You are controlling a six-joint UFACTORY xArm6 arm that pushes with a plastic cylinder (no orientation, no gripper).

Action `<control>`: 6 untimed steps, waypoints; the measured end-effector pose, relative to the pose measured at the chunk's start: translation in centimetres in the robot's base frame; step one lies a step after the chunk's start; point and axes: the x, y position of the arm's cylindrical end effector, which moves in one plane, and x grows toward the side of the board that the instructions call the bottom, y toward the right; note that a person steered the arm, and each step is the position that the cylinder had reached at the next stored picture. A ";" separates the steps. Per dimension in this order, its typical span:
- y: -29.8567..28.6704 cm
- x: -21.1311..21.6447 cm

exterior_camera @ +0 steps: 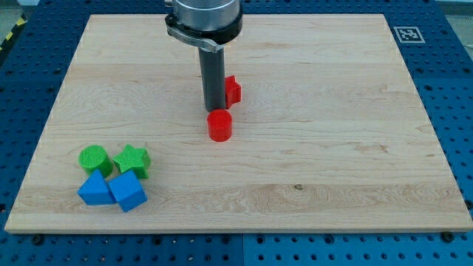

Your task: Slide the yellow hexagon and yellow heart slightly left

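No yellow hexagon or yellow heart shows in the camera view. The dark rod comes down from the view's top centre, and my tip point(214, 111) rests on the wooden board point(332, 148). A red cylinder point(219, 125) sits right below the tip, touching or nearly touching it. A second red block point(233, 90), its shape partly hidden, sits just to the right of the rod.
A cluster lies at the board's lower left: a green cylinder point(94, 159), a green star point(133, 160), a blue triangle point(94, 189) and a blue cube point(128, 191). A black-and-white marker point(406, 34) is at the board's top right corner.
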 end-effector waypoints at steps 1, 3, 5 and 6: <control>-2.2 1.5; 2.8 2.1; 8.9 -4.4; 9.4 -5.3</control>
